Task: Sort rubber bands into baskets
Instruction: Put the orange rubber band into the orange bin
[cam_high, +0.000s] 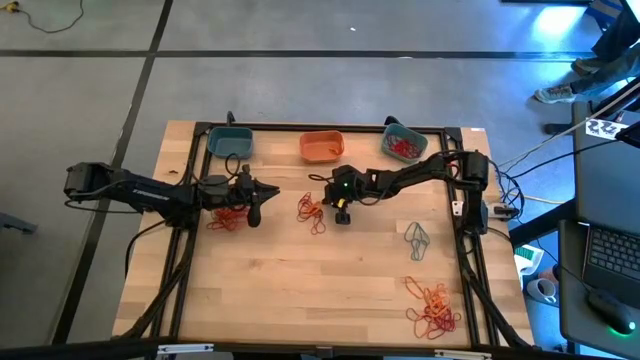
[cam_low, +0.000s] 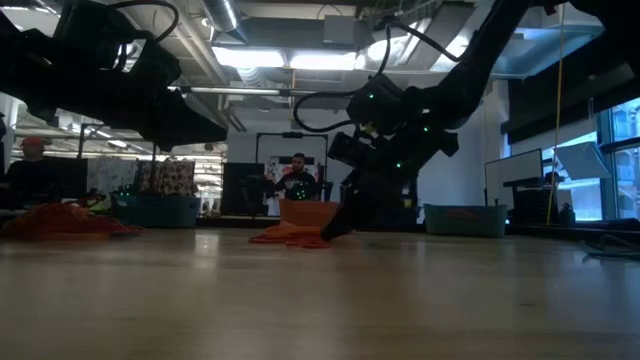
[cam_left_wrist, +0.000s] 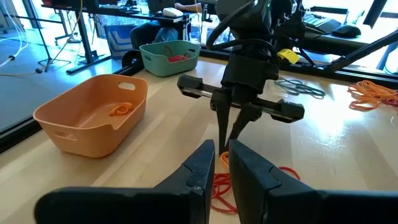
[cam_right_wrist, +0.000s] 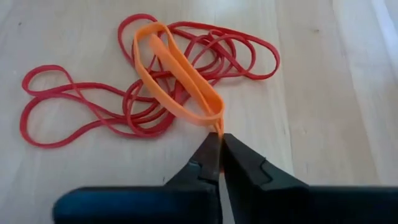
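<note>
My right gripper (cam_right_wrist: 219, 140) points down at the table's middle (cam_high: 341, 214) and is shut on an orange rubber band (cam_right_wrist: 177, 74). That band lies across a tangle of red bands (cam_right_wrist: 124, 102). My left gripper (cam_left_wrist: 222, 163) hangs just left of that pile (cam_high: 256, 205), its fingers close together with nothing between them; red and orange bands (cam_high: 228, 218) lie beside it. Three baskets stand along the far edge: teal (cam_high: 229, 141), orange (cam_high: 322, 147) holding an orange band (cam_left_wrist: 121, 109), and teal (cam_high: 403, 143) holding red bands. My right gripper pinches the orange band's near end (cam_right_wrist: 216, 119) between its two fingertips. The fingers come from above, pointing down. The rest of the loop stretches away from the fingers and rests on the red bands and the table.
Grey-teal bands (cam_high: 417, 238) lie right of centre and an orange pile (cam_high: 433, 308) lies at the near right. Dark frame rails (cam_high: 190, 240) run along the table's left and right sides. Bare wood spreads across the near middle. A person shows in the room behind (cam_low: 297, 180).
</note>
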